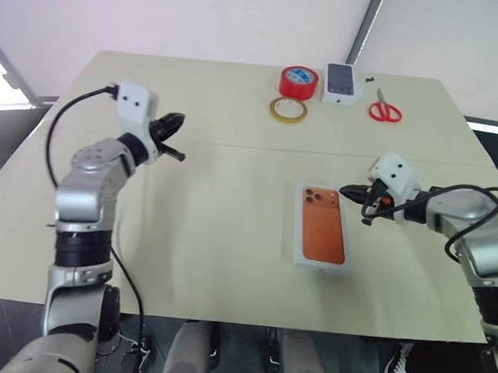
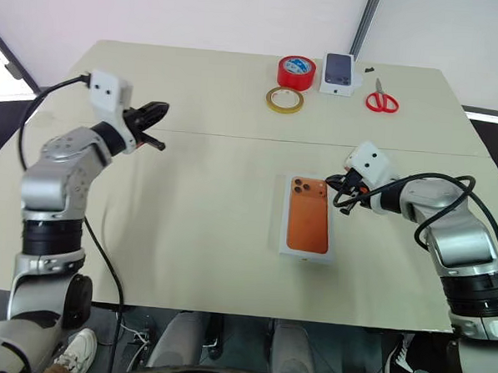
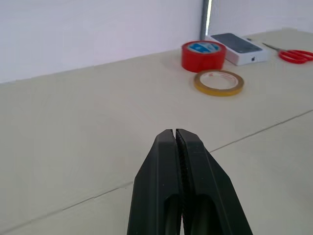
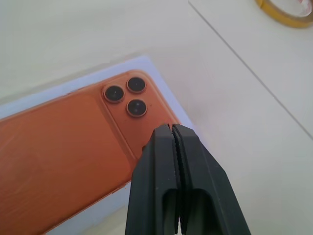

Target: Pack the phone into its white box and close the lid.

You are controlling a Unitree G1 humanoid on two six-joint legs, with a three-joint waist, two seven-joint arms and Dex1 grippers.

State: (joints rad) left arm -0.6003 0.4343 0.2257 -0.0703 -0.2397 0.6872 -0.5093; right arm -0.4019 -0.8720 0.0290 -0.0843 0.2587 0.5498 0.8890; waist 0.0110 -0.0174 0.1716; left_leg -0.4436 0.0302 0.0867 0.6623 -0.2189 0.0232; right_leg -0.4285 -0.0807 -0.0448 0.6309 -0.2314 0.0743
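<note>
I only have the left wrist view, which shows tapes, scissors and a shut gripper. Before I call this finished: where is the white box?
Observer: The white box lies in front of the robot, right of centre and well away from the left gripper.
Operator: Is the lid on?
Observer: It looks so. The lid covers it, orange phone print facing up.
Operator: And the right gripper?
Observer: The right gripper is shut and empty, with its tip by the lid's far right corner. I cannot tell whether it touches.
</note>
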